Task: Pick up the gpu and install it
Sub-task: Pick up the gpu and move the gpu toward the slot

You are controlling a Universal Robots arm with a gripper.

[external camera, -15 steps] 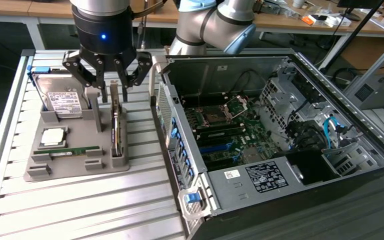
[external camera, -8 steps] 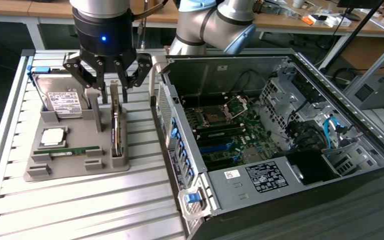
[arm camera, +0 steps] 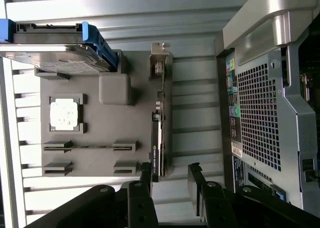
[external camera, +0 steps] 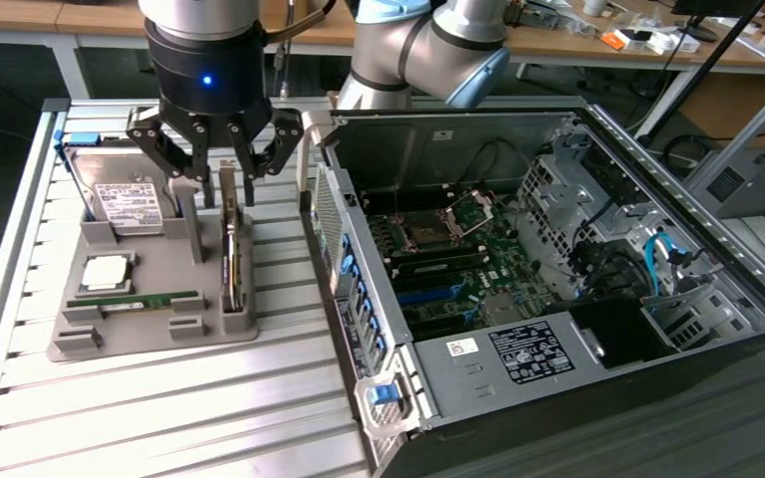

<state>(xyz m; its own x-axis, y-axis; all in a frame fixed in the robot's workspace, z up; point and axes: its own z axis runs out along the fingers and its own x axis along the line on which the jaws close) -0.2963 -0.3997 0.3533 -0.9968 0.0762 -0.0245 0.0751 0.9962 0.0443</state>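
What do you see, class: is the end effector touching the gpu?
Cannot tell. In the wrist view the open end effector straddles the gpu closely at one end, with neither a gap nor contact plain.

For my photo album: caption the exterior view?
Robot hand, open, poised over the gpu standing on edge in a grey holder beside the computer case.

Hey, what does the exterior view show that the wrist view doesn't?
Exterior view: the green motherboard inside the open grey metal computer case. Both: the perforated silver grille on that case's back, the thin dark gpu card standing on edge in the grey holder tray, the boxy silver hard drive, and the open black gripper.
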